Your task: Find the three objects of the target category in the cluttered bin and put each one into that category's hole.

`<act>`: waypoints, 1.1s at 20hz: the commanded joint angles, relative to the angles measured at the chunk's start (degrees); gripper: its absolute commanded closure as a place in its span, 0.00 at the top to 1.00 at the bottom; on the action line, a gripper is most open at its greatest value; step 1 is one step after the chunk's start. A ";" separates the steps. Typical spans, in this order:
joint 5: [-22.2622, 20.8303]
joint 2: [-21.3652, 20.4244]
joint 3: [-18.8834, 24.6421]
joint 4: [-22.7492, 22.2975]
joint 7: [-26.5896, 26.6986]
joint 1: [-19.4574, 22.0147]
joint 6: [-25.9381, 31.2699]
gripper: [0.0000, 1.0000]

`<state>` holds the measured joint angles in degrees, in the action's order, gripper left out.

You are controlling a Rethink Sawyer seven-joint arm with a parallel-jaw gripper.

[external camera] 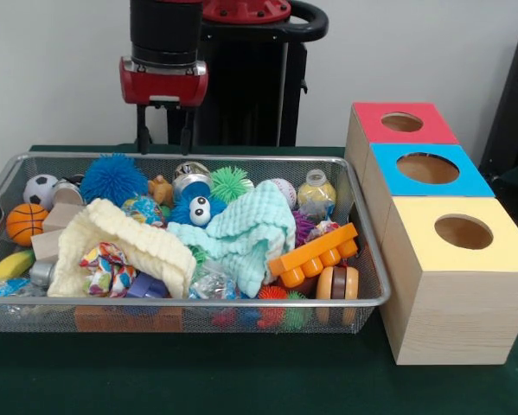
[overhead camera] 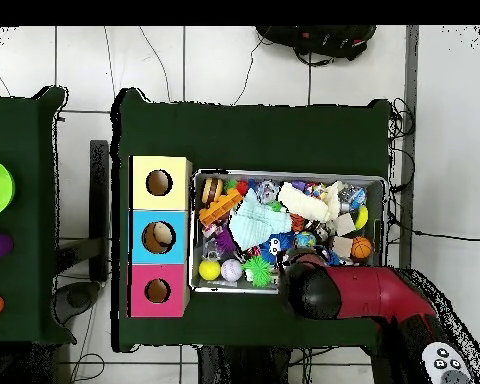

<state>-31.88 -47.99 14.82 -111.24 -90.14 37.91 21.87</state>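
The wire mesh bin (external camera: 198, 303) stands left of the boxes, full of toys; it also shows in the overhead view (overhead camera: 194, 232). A small tan-brown plush animal (external camera: 161, 189) sits near the bin's far side, between a blue spiky ball (external camera: 113, 177) and a metal tin. No other plush animal shows. My gripper (external camera: 164, 134) hangs open and empty just above the bin's far rim, roughly in line with the plush. In the overhead view the arm (overhead camera: 384, 300) covers that spot. The red-topped box's hole (external camera: 402, 122) is farthest from the camera; it also shows in the overhead view (overhead camera: 157, 291).
A cream knitted cloth (external camera: 124, 242) and a mint knitted cloth (external camera: 250, 229) lie over the bin's middle. A green spiky ball (external camera: 230, 183), an orange brick (external camera: 315, 253) and a basketball (external camera: 25, 223) lie around them. The blue-topped box (external camera: 427, 169) and yellow-topped box (external camera: 462, 232) stand nearer.
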 commanded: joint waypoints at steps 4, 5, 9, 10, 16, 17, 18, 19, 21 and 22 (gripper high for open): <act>-6.06 5.23 -6.61 4.77 -8.45 -3.76 -6.19 1.00; -6.58 5.78 -7.59 5.12 -8.59 -4.52 -6.88 1.00; -6.94 6.70 -9.99 4.71 -8.42 -5.55 -9.91 1.00; -6.94 6.93 -10.55 4.44 -8.40 -5.74 -10.65 1.00; -6.04 8.45 -13.09 3.95 -8.59 -6.94 -14.47 1.00; -6.15 9.60 -14.14 4.10 -9.31 -7.59 -16.17 1.00; -6.06 10.73 -14.97 4.29 -9.76 -8.04 -17.84 1.00; -5.98 11.54 -15.69 4.23 -9.96 -8.30 -19.39 1.00; -5.46 12.32 -16.47 3.92 -9.87 -8.64 -20.85 1.00; -5.04 12.59 -16.52 3.91 -9.66 -8.82 -20.76 1.00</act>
<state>-35.28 -38.23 -1.02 -109.53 -90.14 28.99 3.93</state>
